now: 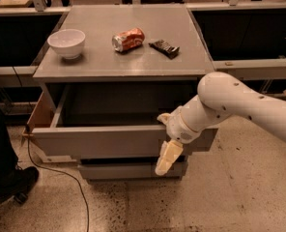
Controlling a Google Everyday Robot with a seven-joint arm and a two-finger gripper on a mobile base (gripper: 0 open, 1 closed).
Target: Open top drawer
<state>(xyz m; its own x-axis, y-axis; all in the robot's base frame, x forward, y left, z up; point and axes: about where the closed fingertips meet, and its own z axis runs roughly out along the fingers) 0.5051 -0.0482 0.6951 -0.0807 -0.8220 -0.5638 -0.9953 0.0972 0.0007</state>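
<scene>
The top drawer (99,141) is a wide grey drawer with a flat front panel. It stands pulled out from the grey cabinet (123,62), and its grey box interior shows. My gripper (165,137) is at the right part of the front panel's top edge. One cream finger (163,116) hooks behind the panel and the other finger (167,157) hangs down its front, so the gripper is open astride the panel. My white arm (239,105) reaches in from the right.
A white bowl (66,42), a crushed red can (128,39) and a dark snack bar (164,47) lie on the cabinet top. A narrower lower drawer front (128,170) sits below. A black cable (56,178) runs on the floor at left, near a person's dark shoe (7,185).
</scene>
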